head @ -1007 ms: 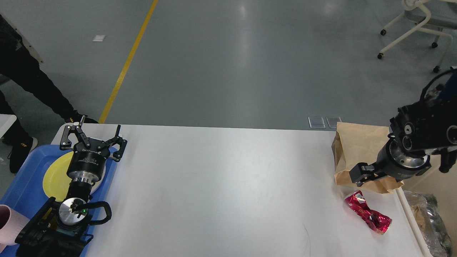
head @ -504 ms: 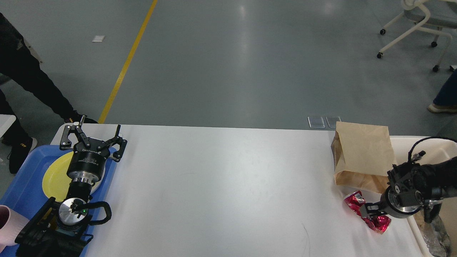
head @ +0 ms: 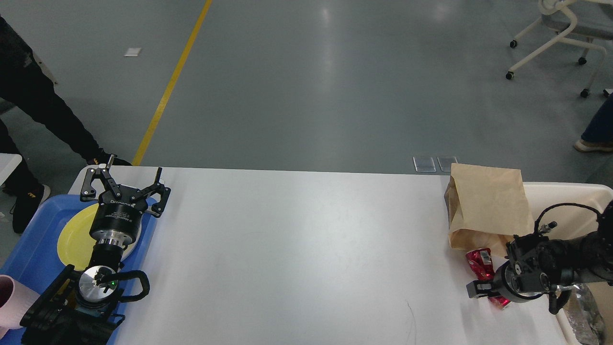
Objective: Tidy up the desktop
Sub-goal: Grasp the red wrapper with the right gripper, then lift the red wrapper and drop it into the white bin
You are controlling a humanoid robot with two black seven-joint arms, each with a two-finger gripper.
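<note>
The white desktop fills the middle of the head view. A crumpled red drink can lies near its right edge, just in front of a standing brown paper bag. My right gripper is low over the can's near end and hides part of it. Its fingers look dark and end-on, so I cannot tell their state. My left gripper hangs open and empty above the far left edge.
A blue tray at the left holds a yellow plate, and a pink cup stands at its near end. A cream bin sits beyond the right edge. A person's legs are at far left.
My right arm came down from in front of the paper bag to the red can and now covers its near end. The left arm has not moved.
</note>
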